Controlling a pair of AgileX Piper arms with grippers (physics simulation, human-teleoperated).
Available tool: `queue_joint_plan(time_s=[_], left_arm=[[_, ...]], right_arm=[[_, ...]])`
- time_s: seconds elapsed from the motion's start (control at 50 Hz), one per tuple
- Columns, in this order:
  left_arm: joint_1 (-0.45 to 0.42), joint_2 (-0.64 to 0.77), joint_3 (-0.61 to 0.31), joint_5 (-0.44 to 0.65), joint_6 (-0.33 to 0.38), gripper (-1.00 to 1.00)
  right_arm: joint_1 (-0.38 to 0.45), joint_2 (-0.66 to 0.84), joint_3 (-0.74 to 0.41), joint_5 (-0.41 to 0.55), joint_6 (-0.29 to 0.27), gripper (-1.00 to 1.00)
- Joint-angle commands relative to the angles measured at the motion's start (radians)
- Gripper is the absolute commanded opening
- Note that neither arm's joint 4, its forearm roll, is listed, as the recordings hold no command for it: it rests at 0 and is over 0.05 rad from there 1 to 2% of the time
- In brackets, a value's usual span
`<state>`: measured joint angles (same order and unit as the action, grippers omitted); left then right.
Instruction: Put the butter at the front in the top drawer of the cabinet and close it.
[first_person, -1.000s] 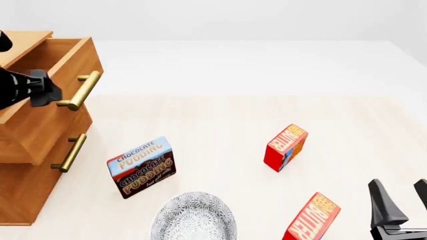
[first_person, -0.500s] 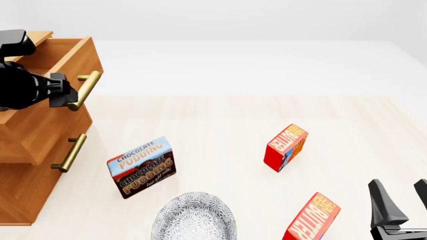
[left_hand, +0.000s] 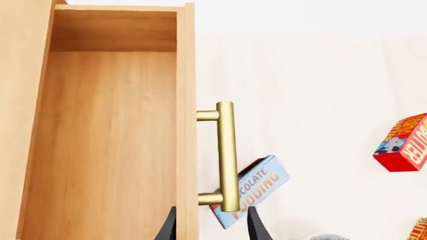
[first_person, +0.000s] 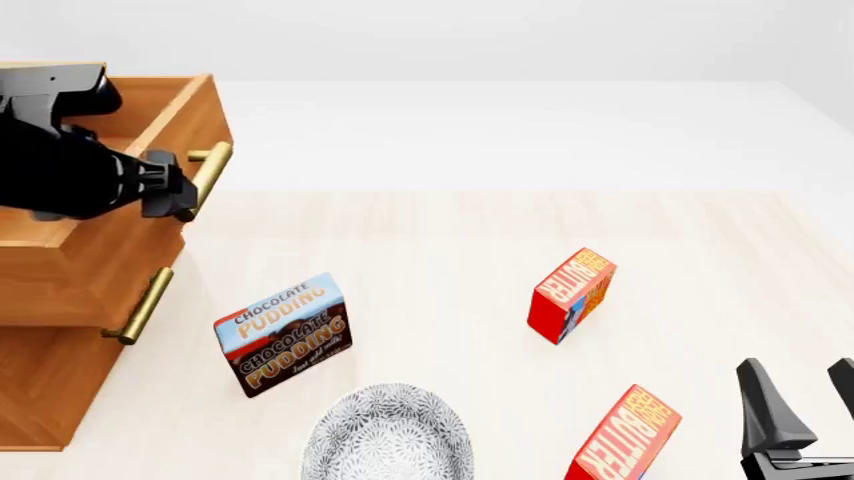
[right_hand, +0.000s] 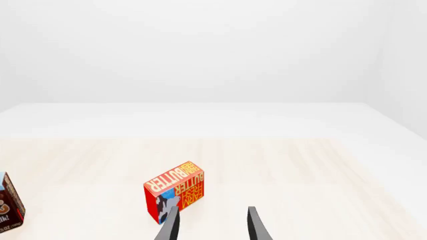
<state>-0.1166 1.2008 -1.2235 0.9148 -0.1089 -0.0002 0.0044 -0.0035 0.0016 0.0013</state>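
The cabinet (first_person: 47, 390) stands at the left, and its top drawer (first_person: 94, 255) is pulled out, its inside (left_hand: 107, 140) bare. My left gripper (first_person: 174, 195) is at the drawer's brass handle (left_hand: 227, 155). It is open, with one finger inside the front panel and the other outside the bar. The butter at the front (first_person: 625, 438) stands at the near edge, also seen at a corner of the left wrist view (left_hand: 420, 230). My right gripper (first_person: 807, 400) is open and holds nothing, just right of that carton.
A second butter carton (first_person: 571, 295) (right_hand: 175, 197) stands farther back at mid-table. A Chocolate Pudding box (first_person: 283, 335) stands near the cabinet, and a patterned grey bowl (first_person: 387, 440) sits at the near edge. A lower drawer handle (first_person: 140, 305) sticks out below.
The top drawer has slid farther out of the cabinet, and my left gripper moved with its handle. The right arm and both cartons stayed still.
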Motion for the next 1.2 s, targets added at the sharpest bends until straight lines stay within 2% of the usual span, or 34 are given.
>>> queue_joint_plan(time_s=[0.02, 0.44, 1.0, 1.02, 1.04, 1.2], left_arm=[[-0.061, 0.019, -0.010, -0.011, -0.017, 1.00], [-0.101, 0.037, -0.023, -0.013, -0.020, 1.00], [-0.101, 0.037, -0.023, -0.013, -0.020, 1.00], [-0.151, 0.034, -0.016, -0.023, -0.038, 1.00], [-0.270, 0.041, -0.011, -0.044, -0.081, 1.00], [-0.310, 0.067, -0.014, -0.065, -0.091, 1.00]], right_arm=[[0.000, 0.000, 0.000, -0.001, 0.000, 1.00], [0.000, 0.000, 0.000, -0.001, 0.000, 1.00], [0.000, 0.000, 0.000, -0.001, 0.000, 1.00], [0.000, 0.000, 0.000, -0.001, 0.000, 1.00], [0.000, 0.000, 0.000, -0.001, 0.000, 1.00], [0.000, 0.000, 0.000, -0.001, 0.000, 1.00]])
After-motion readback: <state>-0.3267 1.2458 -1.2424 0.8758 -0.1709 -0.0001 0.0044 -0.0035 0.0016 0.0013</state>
